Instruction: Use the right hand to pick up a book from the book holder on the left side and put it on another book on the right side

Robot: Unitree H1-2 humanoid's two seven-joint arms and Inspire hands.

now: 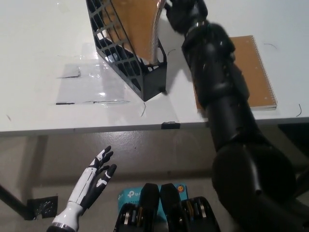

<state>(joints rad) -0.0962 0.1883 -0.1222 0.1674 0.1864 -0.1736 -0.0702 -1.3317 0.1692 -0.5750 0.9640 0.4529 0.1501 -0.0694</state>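
A black lattice book holder [126, 57] stands on the white table [43, 43], left of centre. A brown spiral-bound book [137, 26] leans inside it, its spiral edge running from the picture's top down to the holder's near end. My black right hand [185, 11] is at the book's upper right corner, partly cut off by the top edge, and appears closed on that corner. A second brown spiral book [253, 67] lies flat on the table to the right, partly hidden by my right arm. My white left hand [92, 181] rests open below the table's front edge.
A clear plastic sheet [79, 84] lies on the table left of the holder. The table's front edge [96, 128] runs across the middle of the view. A blue box [129, 195] sits on the floor below.
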